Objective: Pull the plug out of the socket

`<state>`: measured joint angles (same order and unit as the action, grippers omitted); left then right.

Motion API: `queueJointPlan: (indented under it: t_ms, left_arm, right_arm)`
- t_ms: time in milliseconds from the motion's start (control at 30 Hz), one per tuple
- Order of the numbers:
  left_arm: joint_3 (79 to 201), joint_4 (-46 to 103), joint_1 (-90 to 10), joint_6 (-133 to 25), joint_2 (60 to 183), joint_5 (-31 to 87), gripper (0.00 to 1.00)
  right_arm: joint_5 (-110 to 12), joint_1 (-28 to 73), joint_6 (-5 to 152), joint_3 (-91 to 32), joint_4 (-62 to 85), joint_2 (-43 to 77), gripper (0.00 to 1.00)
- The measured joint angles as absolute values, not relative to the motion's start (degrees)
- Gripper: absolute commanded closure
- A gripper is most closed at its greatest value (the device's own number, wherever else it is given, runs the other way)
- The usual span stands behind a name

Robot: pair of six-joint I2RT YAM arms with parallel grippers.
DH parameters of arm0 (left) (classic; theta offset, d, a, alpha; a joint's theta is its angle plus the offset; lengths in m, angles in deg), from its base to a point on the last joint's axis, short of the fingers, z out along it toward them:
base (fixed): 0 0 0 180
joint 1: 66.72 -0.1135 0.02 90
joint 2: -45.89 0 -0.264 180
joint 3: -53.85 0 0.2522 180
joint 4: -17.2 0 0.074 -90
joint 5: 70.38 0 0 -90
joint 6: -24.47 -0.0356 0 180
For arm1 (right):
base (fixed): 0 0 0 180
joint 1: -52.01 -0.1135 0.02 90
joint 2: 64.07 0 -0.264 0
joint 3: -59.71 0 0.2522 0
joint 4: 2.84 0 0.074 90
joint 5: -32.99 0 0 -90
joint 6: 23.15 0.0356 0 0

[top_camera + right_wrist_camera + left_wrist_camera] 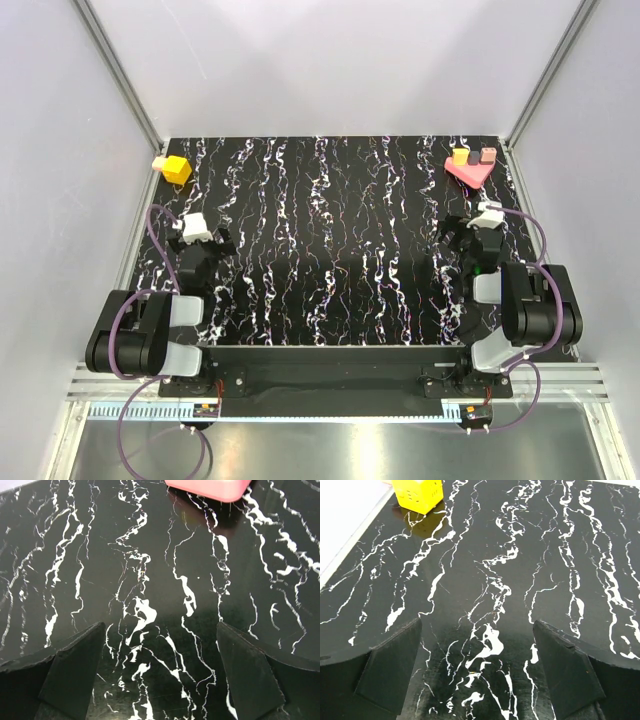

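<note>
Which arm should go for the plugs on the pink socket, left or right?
Right, probably. The pink socket with its plugs sits at the far right, just ahead of the open right gripper; the left gripper, also open, faces the yellow cube on the other side.

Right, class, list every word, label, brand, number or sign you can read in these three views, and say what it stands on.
No readable text anywhere.
Yellow block: only small dots, no letters.
Pink base, with the yellow piece and dusky-pink piece on it: no print visible.
Marbled table: white veins only.
Small boards at the near edge: too small to read.
</note>
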<state>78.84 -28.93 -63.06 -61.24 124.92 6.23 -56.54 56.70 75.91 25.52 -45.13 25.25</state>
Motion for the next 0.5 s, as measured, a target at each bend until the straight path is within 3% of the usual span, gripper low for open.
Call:
queueJointPlan:
  t_ms: [500]
  left_arm:
    - [81.0,-23.4,-63.1,-62.5,123.5,4.6,0.01]
  right_arm:
    - [-56.6,56.6,71.1,25.0,-43.1,24.2,0.00]
